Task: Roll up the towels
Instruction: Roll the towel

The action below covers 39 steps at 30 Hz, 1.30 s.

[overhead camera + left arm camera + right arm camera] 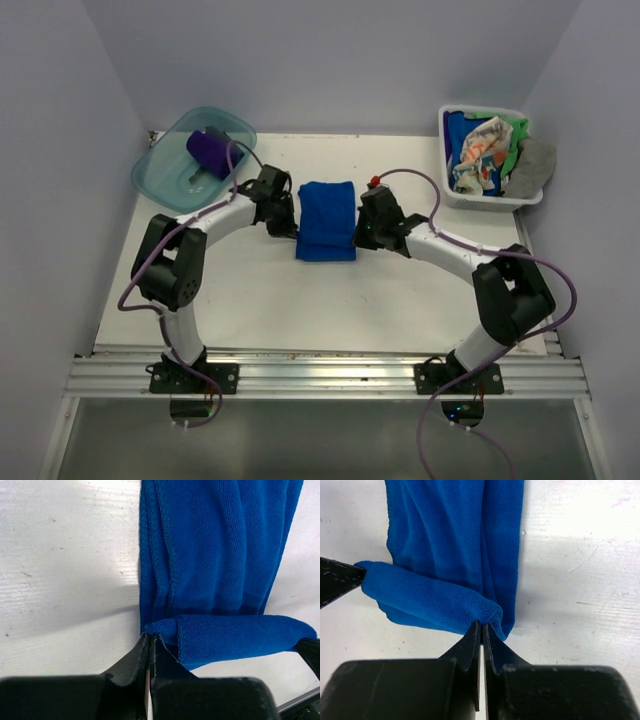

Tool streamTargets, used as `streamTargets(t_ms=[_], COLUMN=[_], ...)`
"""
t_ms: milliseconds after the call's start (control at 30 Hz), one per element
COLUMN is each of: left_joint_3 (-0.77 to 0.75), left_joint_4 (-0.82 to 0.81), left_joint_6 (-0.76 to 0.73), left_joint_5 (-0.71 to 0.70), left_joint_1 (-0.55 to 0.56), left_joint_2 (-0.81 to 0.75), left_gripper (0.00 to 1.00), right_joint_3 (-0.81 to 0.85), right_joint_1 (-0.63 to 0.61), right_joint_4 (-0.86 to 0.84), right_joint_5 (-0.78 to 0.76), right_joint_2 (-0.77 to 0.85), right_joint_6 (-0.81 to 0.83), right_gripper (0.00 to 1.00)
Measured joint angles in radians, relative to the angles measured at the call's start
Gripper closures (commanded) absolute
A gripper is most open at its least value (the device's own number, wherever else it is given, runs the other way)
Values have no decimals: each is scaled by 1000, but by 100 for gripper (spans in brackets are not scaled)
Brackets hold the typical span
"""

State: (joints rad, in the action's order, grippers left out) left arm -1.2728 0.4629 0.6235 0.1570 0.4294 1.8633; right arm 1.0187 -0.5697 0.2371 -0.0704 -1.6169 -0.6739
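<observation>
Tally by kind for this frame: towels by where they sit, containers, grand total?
Towels on the bare table: 1, royal blue towel
Towels in teal tub: 1, purple towel
Towels showing in white basket: 4, second blue towel, cream towel, green towel, grey towel
Containers: 2
Total: 8

The right gripper (482,630) pinched the rolled end of the blue towel (455,530), jaws together; left gripper (345,577) touched the roll's opposite end.
</observation>
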Motion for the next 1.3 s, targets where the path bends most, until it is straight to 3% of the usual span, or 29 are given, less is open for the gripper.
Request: streamTargets(t_ms=[200, 300, 333, 433, 467, 567, 667, 767, 800, 833, 967, 1100, 1300], left_joint_3=[-44, -48, -51, -62, -69, -79, -79, -79, -79, -79, -75, -64, -66], left_joint_4=[2, 4, 8, 31, 35, 43, 55, 56, 55, 55, 33, 14, -22], left_joint_6=[-12, -18, -19, -31, -36, -42, -41, -40, -40, -37, -27, -21, -22], left_joint_5=[0, -1, -2, -14, -23, -57, -86, -98, -101, -103, -77, -34, -2], left_joint_1=[0, 0, 0, -1, -1, -2, -2, -2, 1, 4, 31, 57, 61], left_joint_2=[42, 63, 68, 71, 70, 55, 14, -36, -53, -68, -91, -76, 14], left_gripper=[100, 86, 75, 60, 59, 52, 51, 53, 58, 63, 81, 91, 94], right_joint_3=[29, 55, 60, 66, 66, 66, 63, 58, 58, 58, 60, 74, 145], right_joint_1=[1, 2, 2, 2, 2, 2, 3, 2, 1, -2, -23, -41, -40], right_joint_4=[5, 7, 9, 13, 14, 25, 39, 39, 37, 33, 30, 34, 40], right_joint_5=[-23, -37, -40, -45, -50, -71, -89, -101, -103, -104, -102, -87, -67], right_joint_2=[-58, -106, -115, -126, -122, -101, -48, 27, 47, 61, 55, -3, -106], right_joint_6=[1, 2, 2, 3, 5, 11, 14, 15, 17, 20, 35, 42, 66], right_gripper=[100, 100, 87, 65, 56, 43, 40, 44, 49, 62, 85, 91, 92])
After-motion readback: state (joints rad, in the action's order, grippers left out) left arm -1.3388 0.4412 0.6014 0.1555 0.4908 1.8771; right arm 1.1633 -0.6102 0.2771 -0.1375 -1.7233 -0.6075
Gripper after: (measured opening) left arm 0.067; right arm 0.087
